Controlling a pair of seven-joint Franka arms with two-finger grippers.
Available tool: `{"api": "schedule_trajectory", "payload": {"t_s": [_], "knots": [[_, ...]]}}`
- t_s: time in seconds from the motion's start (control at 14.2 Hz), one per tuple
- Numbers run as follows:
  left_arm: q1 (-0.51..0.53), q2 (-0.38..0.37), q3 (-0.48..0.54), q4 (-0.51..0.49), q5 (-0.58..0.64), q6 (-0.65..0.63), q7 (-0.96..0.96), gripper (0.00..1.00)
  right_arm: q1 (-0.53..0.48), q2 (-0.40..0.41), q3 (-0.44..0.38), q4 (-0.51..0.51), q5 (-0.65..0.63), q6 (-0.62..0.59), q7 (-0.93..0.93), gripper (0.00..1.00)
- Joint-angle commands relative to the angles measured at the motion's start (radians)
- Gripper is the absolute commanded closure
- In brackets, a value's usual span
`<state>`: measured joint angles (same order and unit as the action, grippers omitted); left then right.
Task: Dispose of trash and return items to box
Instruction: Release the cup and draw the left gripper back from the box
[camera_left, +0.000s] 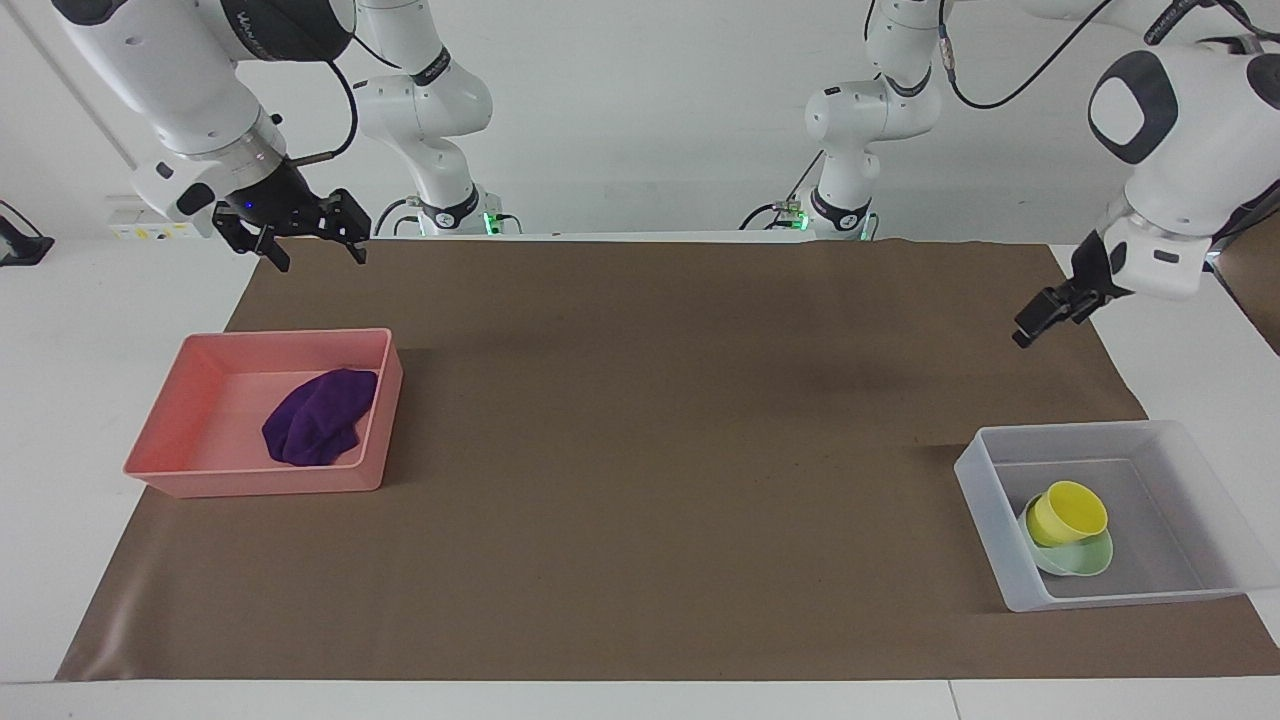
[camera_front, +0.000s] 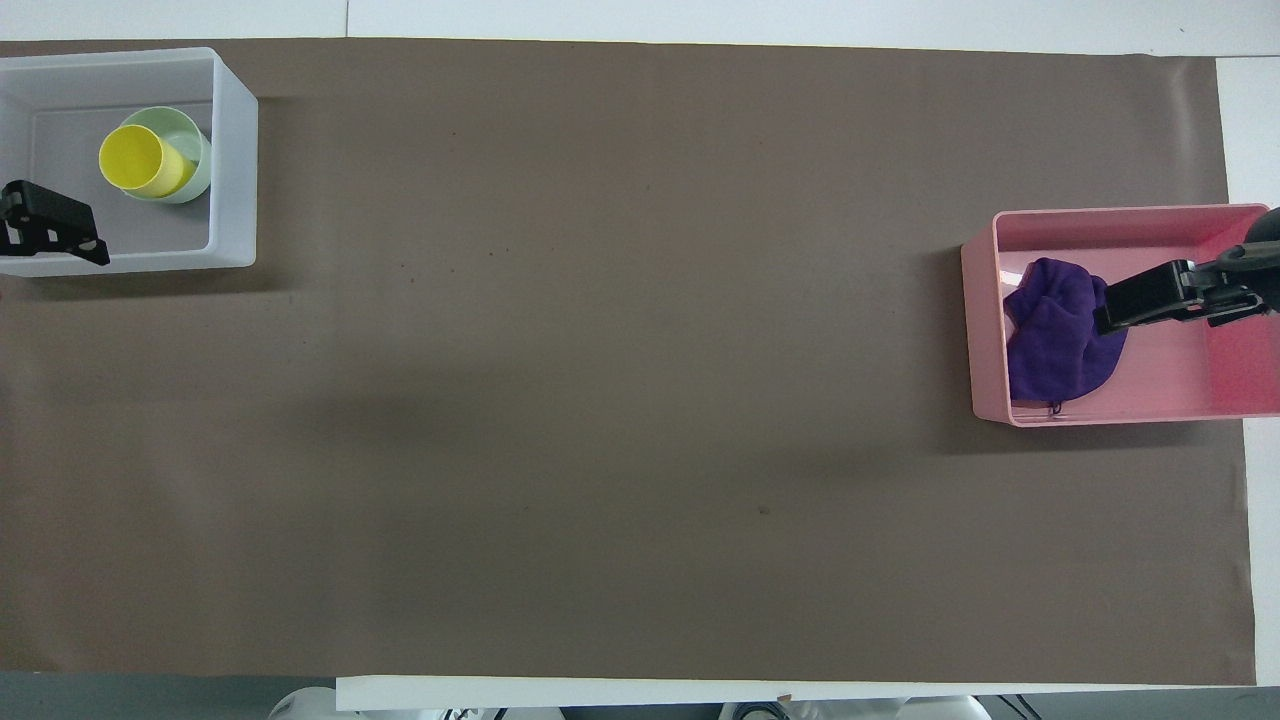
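Note:
The yellow cup (camera_left: 1068, 512) rests tilted in the mint-green bowl (camera_left: 1088, 561), inside the clear box (camera_left: 985, 500) at the left arm's end of the table. The overhead view shows the cup (camera_front: 135, 160), the bowl (camera_front: 197, 150) and the box (camera_front: 235, 170) too. My left gripper (camera_left: 1040, 322) is open and empty, raised in the air clear of the box; the overhead view (camera_front: 55, 228) shows it over the box's edge. The purple cloth (camera_left: 318, 418) lies in the pink tray (camera_left: 200, 470). My right gripper (camera_left: 315, 252) is open and empty, high above the tray's end of the mat.
A brown mat (camera_left: 650, 450) covers most of the table. The pink tray (camera_front: 1100, 412) sits at the right arm's end, with the cloth (camera_front: 1050, 345) against its inner side. The right gripper (camera_front: 1150, 300) shows over the tray in the overhead view.

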<state>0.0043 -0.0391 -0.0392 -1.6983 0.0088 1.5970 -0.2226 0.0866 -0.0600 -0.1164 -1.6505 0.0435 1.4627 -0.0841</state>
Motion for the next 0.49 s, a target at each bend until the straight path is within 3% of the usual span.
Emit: {"api": "schedule_trajectory", "payload": {"t_s": [0.0,0.21,0.42], "knots": [[-0.01,-0.131,0.01,-0.126,-0.003,-0.022,0.09,0.01,0.012,-0.012,-0.008,-0.018,-0.008,0.019,0.006,0.0],[-0.004,-0.099,0.012,-0.06,0.0,-0.034,0.27,0.0,0.012,-0.012,-0.005,-0.015,-0.008,0.021,0.004,0.0],[-0.009,-0.076,0.013,-0.009,0.011,-0.037,0.27,0.0,0.012,-0.015,-0.002,-0.018,-0.008,0.021,0.004,0.0]]}}
